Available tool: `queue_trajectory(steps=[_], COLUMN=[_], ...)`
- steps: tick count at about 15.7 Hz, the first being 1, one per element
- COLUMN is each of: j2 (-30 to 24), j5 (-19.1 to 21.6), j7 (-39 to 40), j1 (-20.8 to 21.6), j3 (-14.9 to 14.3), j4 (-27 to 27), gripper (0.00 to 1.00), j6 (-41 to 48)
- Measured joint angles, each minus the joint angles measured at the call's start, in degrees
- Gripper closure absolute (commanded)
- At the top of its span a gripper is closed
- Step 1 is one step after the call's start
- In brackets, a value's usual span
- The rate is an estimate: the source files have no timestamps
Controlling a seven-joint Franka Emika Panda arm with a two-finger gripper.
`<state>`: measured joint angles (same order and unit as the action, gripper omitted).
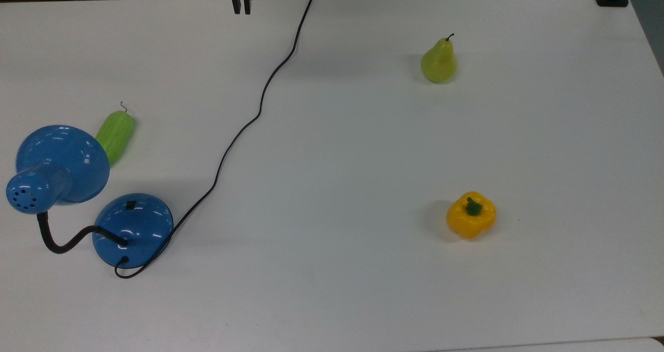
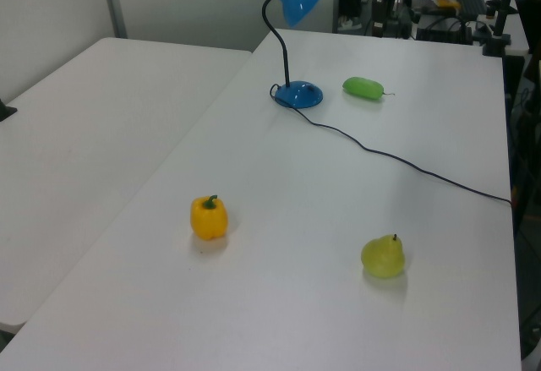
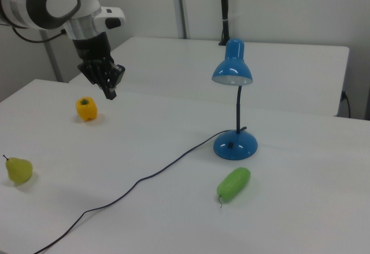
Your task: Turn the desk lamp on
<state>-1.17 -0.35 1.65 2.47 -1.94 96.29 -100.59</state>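
— Desk lamp (image 1: pixel 132 230) first: where is it standing?

— On the white bench (image 1: pixel 363 150), at the top view's left edge. Its round blue base sits there with the small black switch (image 1: pixel 130 205) on its dome, the black neck (image 1: pixel 62 240) bends out and round, and the blue shade (image 1: pixel 57 165) hangs over the bench just beside a green cucumber (image 1: pixel 115 136).

— And the pincer?

— Well apart from it. In the top view the pincer (image 1: pixel 241 2) pokes in at the upper edge, near where the black cord (image 1: pixel 244 129) runs off the bench. Its two black fingers are nearly closed with nothing between them. In the right view the pincer (image 3: pixel 110 89) hangs above the bench, tips down, far toward the right view's left of the lamp (image 3: pixel 234 132).

— Does one angle give you more than another?

— The right view shows the white arm (image 3: pixel 63 5) itself and looks up under the shade. The left view shows the lamp (image 2: pixel 301 95) upright at the far end of the bench. The top view shows the switch best.

— Count it all for me.

— One lamp, one cord, one cucumber, one green pear (image 1: pixel 439 61), one yellow bell pepper (image 1: pixel 471 215), one pincer. The pear and pepper sit toward the top view's right, well apart from the lamp.
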Motion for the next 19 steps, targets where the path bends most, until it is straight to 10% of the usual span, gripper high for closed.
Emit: queue_trajectory(steps=[10, 19], j2=[0.55, 4.24], j5=[0.02, 0.02], j7=[3.63, 24.42], j1=[-0.32, -1.39], j3=[-0.29, -5.67], j4=[0.27, 0.47], gripper=[1.00, 1.00], j6=[0.00, -0.09])
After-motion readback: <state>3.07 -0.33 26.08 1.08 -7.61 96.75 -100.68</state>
